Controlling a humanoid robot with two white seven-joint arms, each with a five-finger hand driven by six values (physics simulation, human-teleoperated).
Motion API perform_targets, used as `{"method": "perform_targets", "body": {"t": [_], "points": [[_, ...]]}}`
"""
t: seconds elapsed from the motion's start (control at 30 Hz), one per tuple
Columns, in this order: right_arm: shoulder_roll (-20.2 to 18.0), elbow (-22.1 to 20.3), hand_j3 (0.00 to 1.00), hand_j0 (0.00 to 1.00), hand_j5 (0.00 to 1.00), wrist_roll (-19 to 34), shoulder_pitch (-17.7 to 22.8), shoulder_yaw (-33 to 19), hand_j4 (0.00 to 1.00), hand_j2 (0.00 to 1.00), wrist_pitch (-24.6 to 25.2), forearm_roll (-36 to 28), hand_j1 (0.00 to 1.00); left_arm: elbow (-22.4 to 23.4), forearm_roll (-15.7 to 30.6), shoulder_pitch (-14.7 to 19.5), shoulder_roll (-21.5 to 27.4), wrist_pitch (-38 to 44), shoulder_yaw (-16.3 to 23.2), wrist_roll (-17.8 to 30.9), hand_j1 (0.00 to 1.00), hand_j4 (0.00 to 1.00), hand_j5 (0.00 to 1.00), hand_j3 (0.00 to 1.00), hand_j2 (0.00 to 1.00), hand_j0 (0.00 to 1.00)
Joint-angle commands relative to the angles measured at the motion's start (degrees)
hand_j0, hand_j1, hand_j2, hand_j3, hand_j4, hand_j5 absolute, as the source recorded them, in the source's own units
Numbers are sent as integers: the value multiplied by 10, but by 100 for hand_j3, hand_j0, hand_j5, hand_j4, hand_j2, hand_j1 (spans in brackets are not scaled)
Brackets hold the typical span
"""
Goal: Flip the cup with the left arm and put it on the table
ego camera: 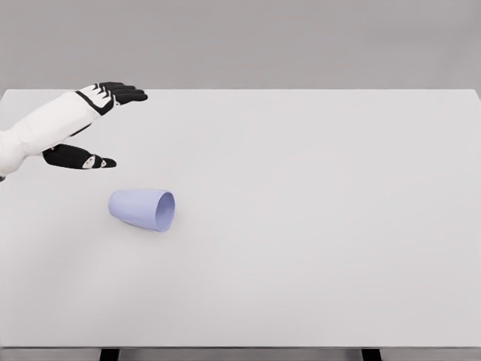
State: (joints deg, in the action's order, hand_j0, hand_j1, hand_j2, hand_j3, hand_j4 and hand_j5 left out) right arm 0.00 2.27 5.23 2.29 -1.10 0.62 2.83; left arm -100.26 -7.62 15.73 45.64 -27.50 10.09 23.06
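A pale lavender cup (143, 208) lies on its side on the white table (316, 226), its open mouth facing right. My left hand (113, 124) hovers above and to the upper left of the cup, clear of it. Its black fingers (128, 93) are stretched out flat and the thumb (83, 159) hangs below, so the hand is open and holds nothing. The white left forearm (45, 128) enters from the left edge. The right arm does not show.
Two dark table legs (110, 354) peek out under the near edge. A plain grey wall runs behind the table's far edge.
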Motion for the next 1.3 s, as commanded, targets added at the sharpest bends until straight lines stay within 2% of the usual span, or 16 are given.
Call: {"method": "perform_targets", "body": {"t": [0.0, 0.53, 0.73, 0.8, 0.83, 1.07, 1.27], "points": [[0, 0, 100, 100, 100, 0, 0, 0, 100, 100, 0, 1, 100, -4, 2, 0, 2, 0, 0, 0, 100, 100, 100, 100, 100, 100], [0, 0, 100, 100, 100, 0, 0, 0, 100, 100, 0, 0, 100, -4, 0, 0, 4, -1, 5, 0, 100, 100, 100, 100, 100, 100], [0, 0, 100, 100, 100, 0, 0, 0, 100, 100, 0, 0, 100, -29, 9, -32, 15, 3, 5, -3, 100, 100, 100, 100, 100, 100], [0, 0, 100, 100, 100, 0, 0, 0, 100, 100, 0, 0, 100, -29, 53, -57, 52, 0, 7, -3, 100, 100, 100, 100, 100, 100], [0, 0, 100, 100, 100, 0, 0, 0, 100, 100, 0, 0, 100, -29, 74, -59, 66, 1, 21, -4, 100, 100, 100, 100, 100, 100], [0, 0, 100, 100, 100, 0, 0, 0, 100, 100, 0, 0, 100, -29, 118, -59, 140, -3, 72, -4, 100, 100, 100, 100, 100, 100], [0, 0, 100, 100, 100, 0, 0, 0, 100, 100, 0, 0, 100, -29, 126, -55, 134, 6, 102, -3, 100, 100, 100, 100, 100, 100]]}}
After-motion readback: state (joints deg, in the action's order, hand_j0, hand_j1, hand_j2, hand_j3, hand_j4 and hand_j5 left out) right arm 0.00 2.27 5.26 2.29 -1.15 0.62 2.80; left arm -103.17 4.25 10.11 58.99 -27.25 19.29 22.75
